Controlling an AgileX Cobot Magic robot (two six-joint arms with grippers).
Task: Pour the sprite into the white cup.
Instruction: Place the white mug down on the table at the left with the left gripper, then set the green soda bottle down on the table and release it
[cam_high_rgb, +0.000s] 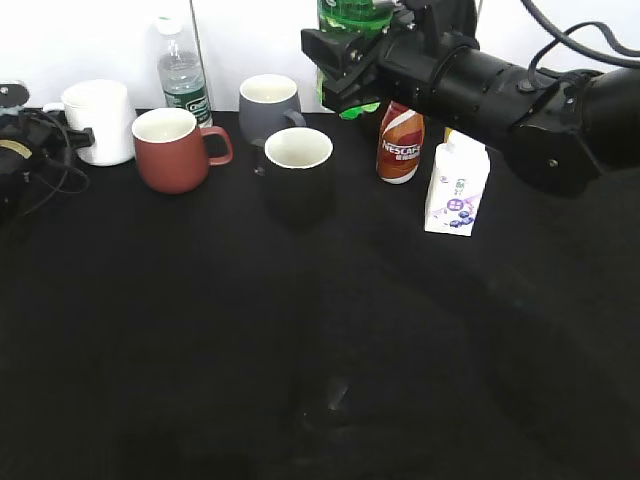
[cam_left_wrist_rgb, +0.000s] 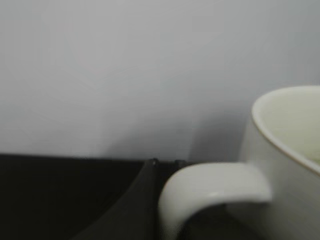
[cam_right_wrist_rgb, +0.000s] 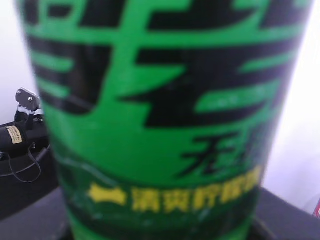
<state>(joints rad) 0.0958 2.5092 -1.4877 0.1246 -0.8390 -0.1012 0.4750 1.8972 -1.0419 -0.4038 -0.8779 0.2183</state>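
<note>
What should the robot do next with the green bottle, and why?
Probably carry the sprite left toward the white cup. The right gripper holds it lifted at the back, far from that cup, with three other mugs in between.

Glossy ceramic white cup, translucent green plastic sprite, matt black tablecloth.

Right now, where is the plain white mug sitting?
In the exterior view the white cup stands at the far left back of the table, just left of the red mug, with the left gripper at its side.
</note>
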